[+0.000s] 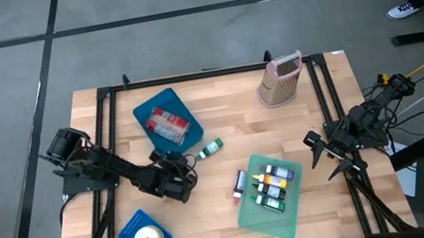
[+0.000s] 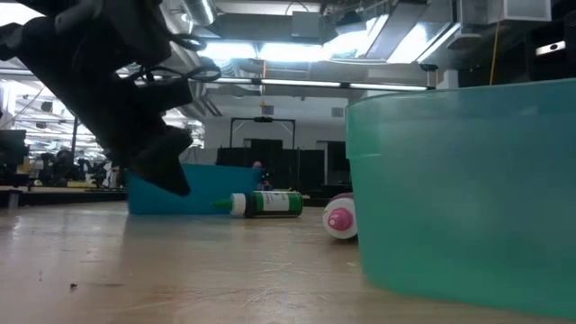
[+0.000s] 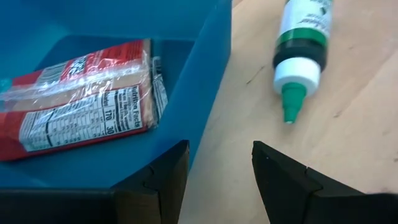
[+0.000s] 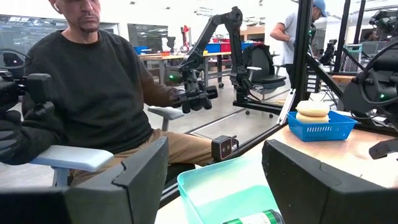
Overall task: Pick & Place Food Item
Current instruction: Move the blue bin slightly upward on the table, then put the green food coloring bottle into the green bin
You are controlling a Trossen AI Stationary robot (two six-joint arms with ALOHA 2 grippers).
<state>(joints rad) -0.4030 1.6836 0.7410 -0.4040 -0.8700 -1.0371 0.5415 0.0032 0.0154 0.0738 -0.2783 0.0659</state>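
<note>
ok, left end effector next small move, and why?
Probably ease forward and down over the green-capped bottle. The left end effector is open and empty, beside the blue bin holding the snack packet, with the bottle lying just ahead on the table.

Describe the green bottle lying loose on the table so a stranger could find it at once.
Start at the blue bin holding a red snack packet, at the far left of the wooden table. Just off its near right corner, the green bottle lies on its side on bare wood. Unlike the bottles in the teal bin, it lies alone.
</note>
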